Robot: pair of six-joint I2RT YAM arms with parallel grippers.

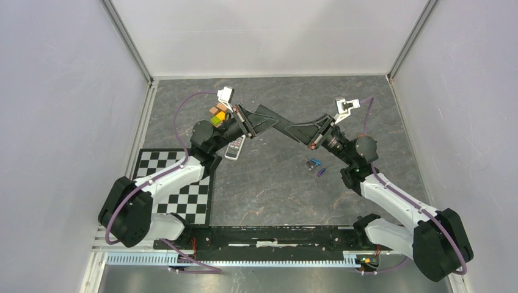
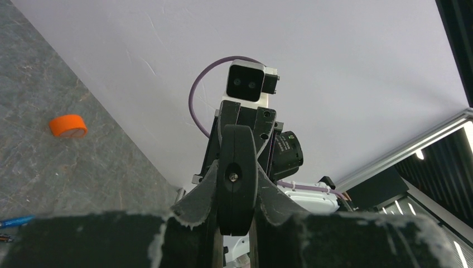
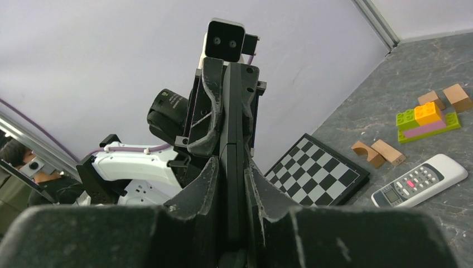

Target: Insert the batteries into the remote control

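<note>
Remote control (image 1: 235,148), a small white rounded plastic handset with a grey button face, lies face up on the dark grey stone-patterned table (image 1: 275,195). It sits in front of the left claw (image 1: 279,126), beside that arm's wrist. A tiny bright blue battery (image 1: 313,163) and a purple battery (image 1: 320,171), both thin cylinders, lie together just in front of the right claw (image 1: 290,130), well apart from the remote control. The two claws face each other above the table, both closed narrowly on the same slim black bar (image 3: 234,139).
</note>
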